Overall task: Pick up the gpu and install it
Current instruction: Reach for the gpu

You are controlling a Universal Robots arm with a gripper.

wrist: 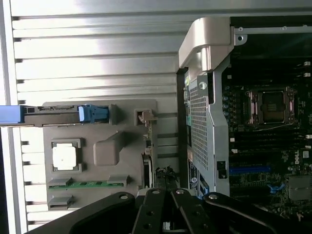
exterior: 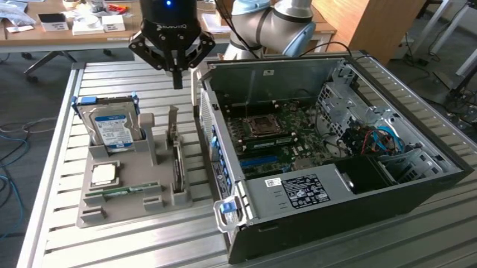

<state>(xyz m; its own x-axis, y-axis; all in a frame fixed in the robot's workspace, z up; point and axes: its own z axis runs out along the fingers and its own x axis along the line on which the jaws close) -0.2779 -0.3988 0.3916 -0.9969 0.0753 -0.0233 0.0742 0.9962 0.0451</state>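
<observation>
Gripper [exterior: 177,82] hangs with jaws pressed together, empty, above the tray [exterior: 111,215]; gpu [exterior: 176,159] stands on edge in its slot just beside the case [exterior: 372,190]; risk: lowered with jaws closed, they would strike the card's edge, tipping it against the case wall.

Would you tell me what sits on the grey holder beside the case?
An upright hard drive, a CPU lying flat, a green memory stick and the gpu on edge. Slots in the holder hide the drive's and gpu's lower edges.
</observation>
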